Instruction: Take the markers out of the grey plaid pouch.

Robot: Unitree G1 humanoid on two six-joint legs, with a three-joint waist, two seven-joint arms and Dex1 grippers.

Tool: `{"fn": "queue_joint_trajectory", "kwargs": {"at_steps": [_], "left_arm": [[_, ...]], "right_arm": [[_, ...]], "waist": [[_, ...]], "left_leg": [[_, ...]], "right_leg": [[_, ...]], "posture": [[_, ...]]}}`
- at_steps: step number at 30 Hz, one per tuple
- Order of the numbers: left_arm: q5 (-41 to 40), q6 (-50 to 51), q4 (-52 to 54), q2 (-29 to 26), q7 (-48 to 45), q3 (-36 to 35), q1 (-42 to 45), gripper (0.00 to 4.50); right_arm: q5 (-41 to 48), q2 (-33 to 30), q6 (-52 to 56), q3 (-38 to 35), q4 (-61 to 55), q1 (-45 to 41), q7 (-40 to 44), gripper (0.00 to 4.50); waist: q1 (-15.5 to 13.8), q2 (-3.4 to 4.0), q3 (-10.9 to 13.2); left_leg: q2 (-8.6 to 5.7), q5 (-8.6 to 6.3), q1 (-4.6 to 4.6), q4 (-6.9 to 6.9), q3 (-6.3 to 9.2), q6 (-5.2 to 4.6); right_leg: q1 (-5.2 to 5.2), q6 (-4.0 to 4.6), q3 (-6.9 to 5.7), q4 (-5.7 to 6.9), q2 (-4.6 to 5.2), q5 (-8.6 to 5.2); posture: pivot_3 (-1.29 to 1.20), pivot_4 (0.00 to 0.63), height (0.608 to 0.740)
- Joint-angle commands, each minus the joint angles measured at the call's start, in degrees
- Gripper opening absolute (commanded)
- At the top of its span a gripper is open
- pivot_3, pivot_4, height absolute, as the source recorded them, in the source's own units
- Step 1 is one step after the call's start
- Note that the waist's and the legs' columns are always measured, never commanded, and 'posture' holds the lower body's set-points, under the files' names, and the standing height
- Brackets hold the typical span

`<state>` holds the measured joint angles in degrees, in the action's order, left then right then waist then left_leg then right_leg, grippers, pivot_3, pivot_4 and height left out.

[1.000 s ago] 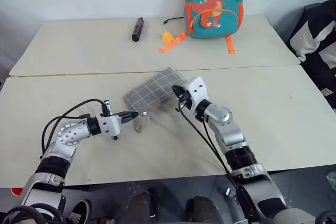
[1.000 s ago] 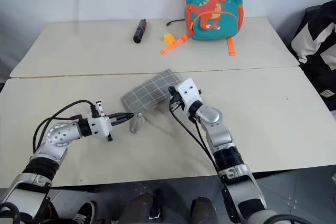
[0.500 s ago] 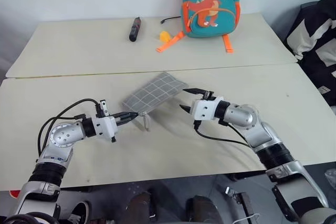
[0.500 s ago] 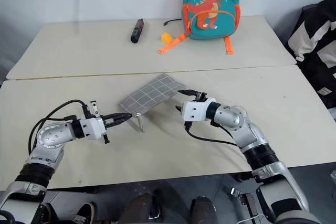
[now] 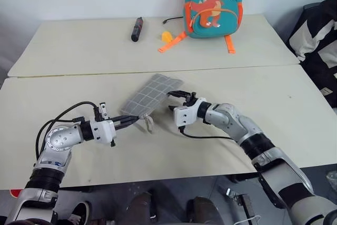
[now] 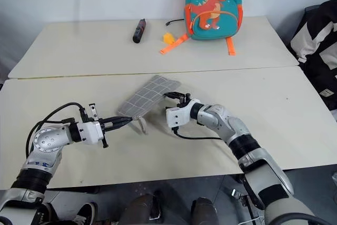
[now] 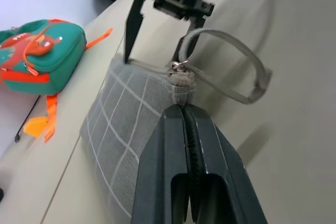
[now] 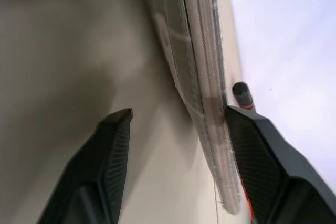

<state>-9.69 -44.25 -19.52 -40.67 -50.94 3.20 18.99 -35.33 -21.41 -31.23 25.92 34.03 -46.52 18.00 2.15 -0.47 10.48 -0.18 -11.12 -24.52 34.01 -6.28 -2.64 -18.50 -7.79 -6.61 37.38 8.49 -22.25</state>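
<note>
We are counting one grey plaid pouch (image 5: 151,94), one teal dinosaur backpack (image 5: 212,5), one dark stick with a reddish band (image 5: 137,29) and one small yellow object (image 5: 167,36) beside the backpack's orange strap. We are counting two tables (image 5: 79,51) set edge to edge, and two grippers: the left gripper (image 5: 135,120) and the right gripper (image 5: 172,101). We are seeing one grey wrist loop (image 5: 148,124) hanging at the pouch's corner, and no markers are lying out to be counted.
</note>
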Motion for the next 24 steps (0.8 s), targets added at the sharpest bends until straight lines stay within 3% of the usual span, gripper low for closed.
{"fn": "queue_joint_trajectory", "kwargs": {"at_steps": [1,6,7,16,19,24], "left_arm": [[-1.05,-0.12,2.2,-0.2,0.05,-1.37,-1.14,0.0],[-1.12,0.48,3.28,-0.07,0.04,-1.4,-1.48,0.0],[-1.29,0.63,3.4,0.0,0.04,-1.47,-1.54,0.0],[-5.77,6.62,4.84,0.2,-2.18,-1.8,-2.92,0.0],[-3.82,6.63,4.51,-0.35,-1.0,-2.92,-3.32,0.67],[2.3,1.87,2.72,-0.54,2.59,-4.62,-2.65,2.16]], "right_arm": [[0.63,1.37,-1.14,-0.23,-0.24,-1.61,-1.75,1.96],[1.07,0.81,-1.45,-0.64,0.23,-0.89,-2.19,0.2],[1.21,0.62,-1.61,-0.6,0.13,-0.74,-2.0,0.03],[4.3,-0.04,-0.34,-2.01,-3.51,0.83,-0.21,0.03],[5.37,-0.18,0.64,-2.3,-4.76,1.21,1.0,0.0],[6.9,-0.62,2.19,-3.35,-7.2,1.77,2.98,0.0]], "waist": [[0.06,0.0,0.0],[-0.11,0.0,0.0],[-0.12,0.0,0.0],[-0.01,0.0,0.0],[0.01,0.0,0.0],[-0.23,0.0,0.0]], "left_leg": [[0.0,0.0,0.0,-0.01,0.0,0.0],[-0.01,0.0,0.0,-0.01,0.01,0.0],[-0.01,0.0,0.0,0.0,0.01,0.0],[0.0,0.0,0.0,-0.01,0.0,0.0],[0.0,0.0,0.0,-0.01,0.01,0.0],[-0.01,0.0,0.0,-0.01,0.0,-0.01]], "right_leg": [[0.0,0.0,0.0,0.0,0.0,0.0],[0.0,0.0,0.04,0.02,0.0,0.0],[0.0,0.0,0.05,0.02,0.0,0.0],[-0.01,0.0,0.08,0.02,0.0,0.0],[-0.02,0.0,0.08,0.02,-0.01,0.0],[0.01,0.0,0.07,-0.01,0.0,0.0]], "posture": [[0.0,0.15,0.74],[0.0,0.15,0.74],[0.0,0.15,0.74],[0.0,0.15,0.74],[0.0,0.15,0.74],[0.0,0.15,0.74]]}}
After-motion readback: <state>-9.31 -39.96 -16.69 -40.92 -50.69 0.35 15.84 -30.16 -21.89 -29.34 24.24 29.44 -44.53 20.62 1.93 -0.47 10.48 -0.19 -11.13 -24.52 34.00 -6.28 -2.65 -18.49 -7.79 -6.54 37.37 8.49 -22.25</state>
